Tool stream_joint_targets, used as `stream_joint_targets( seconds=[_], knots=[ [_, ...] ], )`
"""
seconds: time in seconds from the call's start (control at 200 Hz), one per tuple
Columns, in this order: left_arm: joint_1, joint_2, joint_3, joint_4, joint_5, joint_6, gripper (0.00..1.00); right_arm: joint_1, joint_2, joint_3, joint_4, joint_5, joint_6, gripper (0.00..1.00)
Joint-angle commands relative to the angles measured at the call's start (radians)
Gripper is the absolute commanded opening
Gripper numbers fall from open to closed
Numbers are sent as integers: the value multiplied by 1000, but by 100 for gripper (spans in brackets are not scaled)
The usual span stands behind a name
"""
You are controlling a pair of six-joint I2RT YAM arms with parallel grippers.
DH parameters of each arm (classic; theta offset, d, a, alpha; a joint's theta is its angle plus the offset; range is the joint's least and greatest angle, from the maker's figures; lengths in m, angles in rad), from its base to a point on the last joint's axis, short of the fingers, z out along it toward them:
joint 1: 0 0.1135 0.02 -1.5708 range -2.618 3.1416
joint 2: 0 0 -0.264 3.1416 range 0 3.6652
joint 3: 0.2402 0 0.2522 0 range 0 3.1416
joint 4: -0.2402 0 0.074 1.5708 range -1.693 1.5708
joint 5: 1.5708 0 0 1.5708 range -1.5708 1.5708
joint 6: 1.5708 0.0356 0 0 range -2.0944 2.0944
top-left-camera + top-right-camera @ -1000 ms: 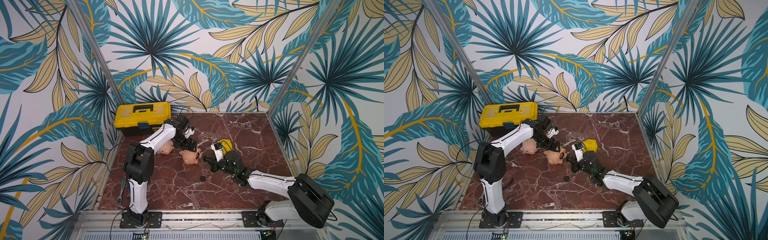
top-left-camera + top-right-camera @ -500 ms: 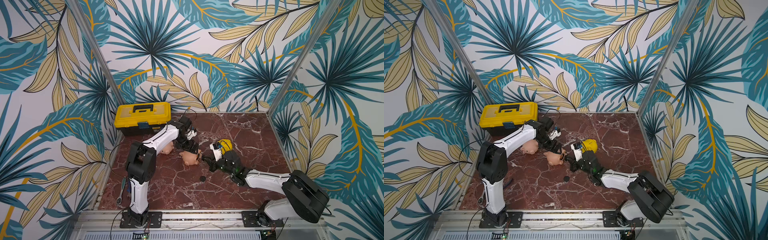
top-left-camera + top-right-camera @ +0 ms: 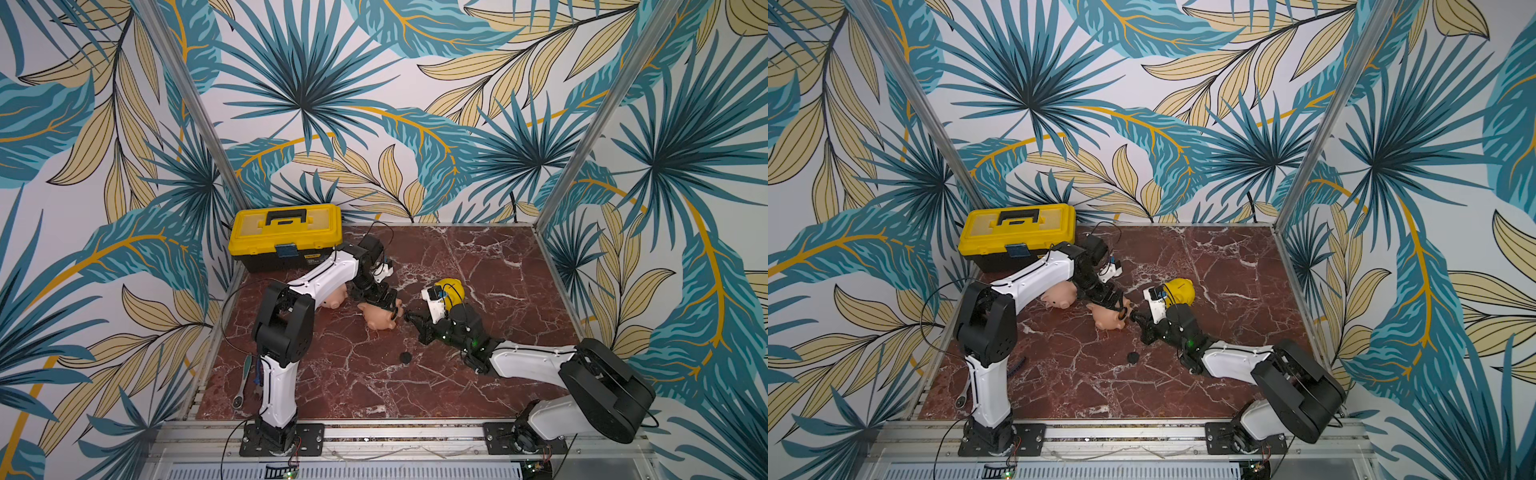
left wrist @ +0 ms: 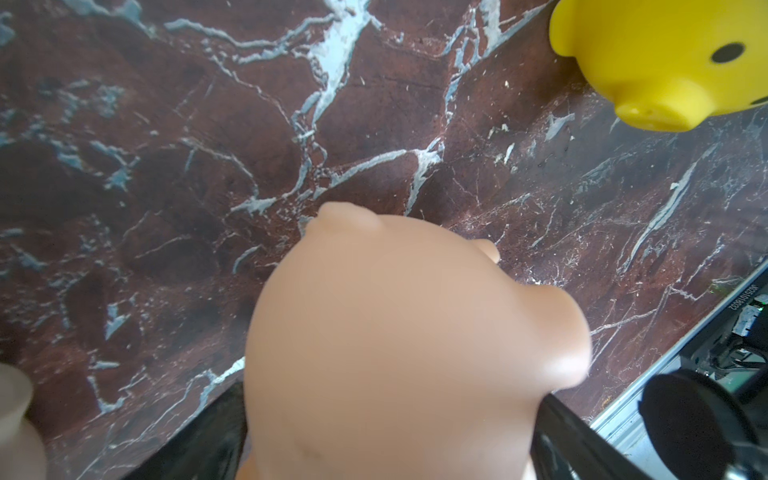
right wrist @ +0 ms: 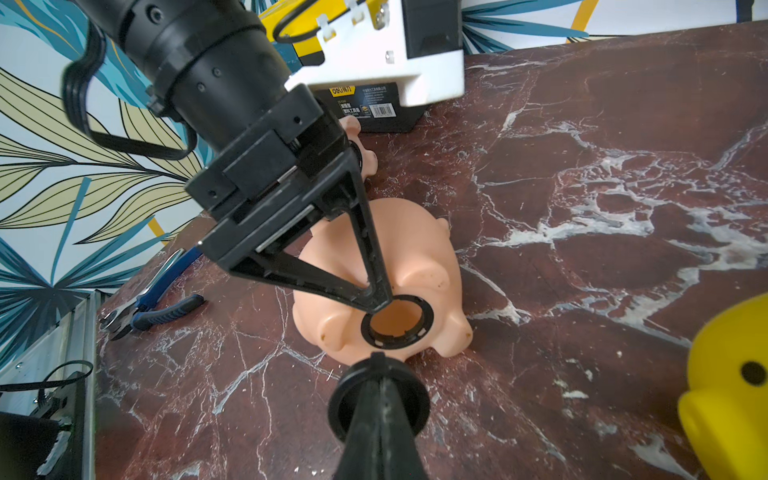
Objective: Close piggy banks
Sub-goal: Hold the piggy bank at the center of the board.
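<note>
A peach piggy bank (image 3: 379, 319) (image 3: 1108, 319) lies on its side on the marble table, and my left gripper (image 3: 388, 302) (image 4: 390, 449) is open around its body (image 4: 395, 353). Its round belly hole (image 5: 397, 320) stands uncovered and faces my right gripper (image 3: 409, 318) (image 5: 378, 374). That gripper is shut on a black round plug (image 5: 378, 399) (image 4: 698, 415), a short gap from the hole. A second pink piggy bank (image 3: 332, 298) (image 3: 1059, 297) lies under the left arm. The yellow piggy bank (image 3: 451, 287) (image 3: 1181, 291) (image 5: 731, 395) sits behind the right wrist.
A loose black plug (image 3: 405, 357) (image 3: 1133, 357) lies on the table in front of the grippers. The yellow-and-black toolbox (image 3: 286, 232) (image 3: 1017, 232) stands at the back left. A ratchet wrench (image 3: 245, 380) and blue-handled pliers (image 5: 162, 307) lie by the left arm's base.
The right arm has edged slightly toward the peach piggy bank with the plug. The left gripper is still open, and the pig has barely shifted.
</note>
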Motion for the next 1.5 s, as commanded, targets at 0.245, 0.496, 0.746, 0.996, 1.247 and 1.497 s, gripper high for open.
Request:
stream_joint_targets(
  seconds=[0.245,0.496,0.746,0.996,1.247,1.497],
  knots=[
    [-1,0,-62,-16,82,-21,89,-2,55,-32,89,12,-47,0],
    [1,4,-80,-11,87,-21,88,-2,159,-39,221,-12,-60,0],
    [2,11,-79,-12,99,-29,88,-3,246,-38,350,-24,-65,0],
    [6,16,-80,-13,120,-29,88,-2,327,-53,508,-23,-84,0],
    [12,20,-84,-13,137,-30,88,-3,378,-46,571,-28,-115,0],
    [14,20,-83,-13,140,-30,88,-2,399,-31,585,-39,-126,0]
  ],
)
